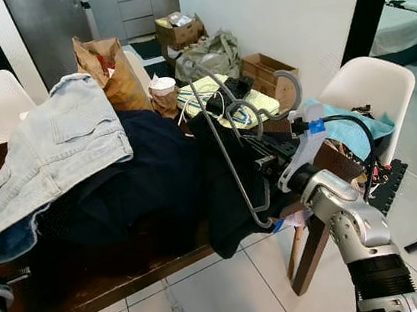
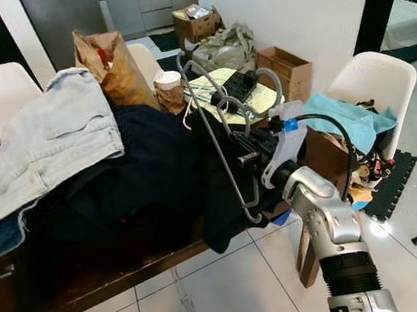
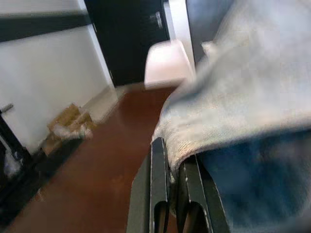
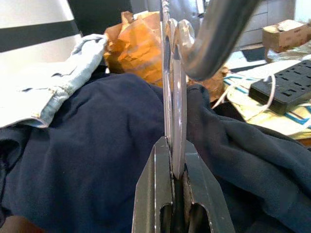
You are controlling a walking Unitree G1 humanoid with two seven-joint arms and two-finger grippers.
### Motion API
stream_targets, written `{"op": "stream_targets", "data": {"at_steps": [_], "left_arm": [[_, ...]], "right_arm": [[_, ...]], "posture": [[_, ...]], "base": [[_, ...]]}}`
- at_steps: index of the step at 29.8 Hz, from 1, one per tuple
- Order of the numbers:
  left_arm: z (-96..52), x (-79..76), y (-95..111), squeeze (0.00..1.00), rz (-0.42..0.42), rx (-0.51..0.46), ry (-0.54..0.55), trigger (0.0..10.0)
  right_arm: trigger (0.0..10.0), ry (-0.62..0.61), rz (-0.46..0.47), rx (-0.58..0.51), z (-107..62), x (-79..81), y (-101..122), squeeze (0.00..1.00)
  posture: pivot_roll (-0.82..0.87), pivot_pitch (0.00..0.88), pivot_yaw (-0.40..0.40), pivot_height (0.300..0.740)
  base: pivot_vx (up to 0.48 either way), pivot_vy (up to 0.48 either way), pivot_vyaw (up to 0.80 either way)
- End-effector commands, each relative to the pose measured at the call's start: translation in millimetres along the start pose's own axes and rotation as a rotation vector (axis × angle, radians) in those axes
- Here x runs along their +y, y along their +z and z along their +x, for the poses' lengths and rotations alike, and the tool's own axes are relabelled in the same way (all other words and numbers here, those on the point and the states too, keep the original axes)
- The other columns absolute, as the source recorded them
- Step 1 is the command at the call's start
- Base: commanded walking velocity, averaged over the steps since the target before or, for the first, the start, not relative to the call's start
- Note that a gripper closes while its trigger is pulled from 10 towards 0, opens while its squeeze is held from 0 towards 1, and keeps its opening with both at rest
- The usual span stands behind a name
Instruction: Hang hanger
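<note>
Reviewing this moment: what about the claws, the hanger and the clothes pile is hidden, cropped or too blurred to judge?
- Left claw: left wrist view is blurred; whether it pinches the pale denim edge is unclear.
- Hanger: its far side is lost against the dark garment in the eye views; the right wrist view shows its bars edge-on in the right claw.
- Table: what lies under the pile is covered.
- No rail to hang on can be made out.

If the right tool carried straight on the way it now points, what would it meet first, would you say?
Probably the dark navy garment heaped on the table: the right tool, shut on the metal hanger, points across it, with the brown paper bag behind. Depth is unclear.
</note>
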State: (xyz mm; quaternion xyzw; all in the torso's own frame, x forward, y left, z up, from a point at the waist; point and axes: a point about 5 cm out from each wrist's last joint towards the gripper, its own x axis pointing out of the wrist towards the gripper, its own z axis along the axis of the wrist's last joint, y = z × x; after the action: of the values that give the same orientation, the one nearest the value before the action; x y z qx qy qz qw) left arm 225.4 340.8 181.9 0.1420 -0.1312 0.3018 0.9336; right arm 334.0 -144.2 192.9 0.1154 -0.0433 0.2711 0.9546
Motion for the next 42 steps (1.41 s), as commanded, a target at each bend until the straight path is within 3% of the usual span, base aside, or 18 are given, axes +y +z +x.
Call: {"op": "stream_targets", "data": {"at_steps": [1,2,4,5,6,8,9,11,15,20,24,29,30,31,33,37,42], "left_arm": [[18.3,12.8,50,0.0,-0.029,-0.188,0.012,0.0],[34.1,13.7,96,0.0,-0.081,-0.313,-0.04,0.0],[34.1,13.7,96,0.0,-0.081,-0.313,-0.04,0.0],[45.2,13.2,140,0.0,-0.205,-0.403,-0.092,2.4],[47.9,10.9,183,0.0,-0.268,-0.514,-0.184,10.0],[41.6,5.9,242,0.0,-0.302,-0.667,-0.328,10.0],[41.6,5.9,242,0.0,-0.302,-0.667,-0.328,10.0],[33.7,-0.6,268,0.0,-0.322,-0.74,-0.422,10.0],[24.7,-12.5,282,0.0,-0.376,-0.768,-0.543,10.0],[21.2,-19.1,285,0.0,-0.385,-0.764,-0.601,10.0],[19.9,-45.9,260,0.0,-0.423,-0.619,-0.713,10.0],[20.2,-54.2,248,0.0,-0.43,-0.572,-0.724,10.0],[18.7,-63.6,240,0.0,-0.439,-0.511,-0.753,10.0],[18.7,-63.6,240,0.0,-0.439,-0.511,-0.753,10.0],[11.6,-86.9,223,0.0,-0.46,-0.413,-0.819,10.0],[6.0,-99.9,217,0.0,-0.47,-0.375,-0.858,10.0],[4.7,-103.9,217,0.0,-0.481,-0.372,-0.876,10.0]], "right_arm": [[10.0,0.015,0.006,-0.025,2.3,3.6,3,0.0],[10.0,0.017,0.011,-0.028,3.3,4.2,3,0.0],[10.0,0.017,0.011,-0.028,3.3,4.2,3,0.0],[10.0,0.019,0.015,-0.031,4.4,5.1,2,0.0],[10.0,0.02,0.019,-0.033,5.2,5.8,2,0.0],[10.0,0.022,0.022,-0.038,6.2,6.7,2,0.0],[10.0,0.022,0.022,-0.038,6.2,6.7,2,0.0],[10.0,0.021,0.024,-0.041,6.7,7.0,2,0.0],[10.0,0.02,0.027,-0.045,7.1,6.9,2,0.0],[10.0,0.019,0.028,-0.048,7.4,6.8,2,0.0],[10.0,0.011,0.033,-0.06,7.5,5.8,4,0.0],[10.0,0.008,0.033,-0.062,7.2,4.8,4,0.0],[10.0,0.002,0.033,-0.066,7.1,3.1,5,0.0],[10.0,0.002,0.033,-0.066,7.1,3.1,5,0.0],[10.0,-0.009,0.035,-0.073,7.0,0.6,8,0.0],[10.0,-0.016,0.036,-0.074,6.8,-0.2,8,0.0],[10.0,-0.028,0.042,-0.07,6.6,-1.3,8,0.0]], "posture": [[-0.03,0.0,-0.028,0.736],[-0.03,0.0,-0.026,0.736],[-0.03,0.0,-0.026,0.736],[-0.03,0.0,-0.023,0.736],[-0.03,0.0,-0.022,0.736],[-0.03,0.0,-0.018,0.736],[-0.03,0.0,-0.018,0.736],[-0.03,0.0,-0.015,0.736],[-0.03,0.0,-0.013,0.736],[-0.03,0.0,-0.009,0.736],[-0.03,0.0,-0.009,0.736],[-0.03,0.0,-0.009,0.736],[-0.03,0.0,-0.01,0.736],[-0.03,0.0,-0.01,0.736],[-0.04,0.0,-0.007,0.736],[-0.04,0.0,-0.006,0.736],[-0.04,0.0,0.0,0.736]], "base": [[0.0,0.0,0.0],[0.0,0.0,0.0],[0.0,0.0,0.0],[0.0,0.0,0.0],[0.0,0.0,0.0],[0.0,0.0,0.0],[0.0,0.0,0.0],[0.0,0.0,0.0],[0.0,0.0,0.0],[-0.16,0.0,0.0],[-0.292,0.0,0.0],[-0.295,0.0,0.0],[-0.296,0.0,0.0],[-0.296,0.0,0.0],[-0.307,0.0,0.0],[-0.307,0.0,0.0],[-0.309,0.0,-0.14]]}}
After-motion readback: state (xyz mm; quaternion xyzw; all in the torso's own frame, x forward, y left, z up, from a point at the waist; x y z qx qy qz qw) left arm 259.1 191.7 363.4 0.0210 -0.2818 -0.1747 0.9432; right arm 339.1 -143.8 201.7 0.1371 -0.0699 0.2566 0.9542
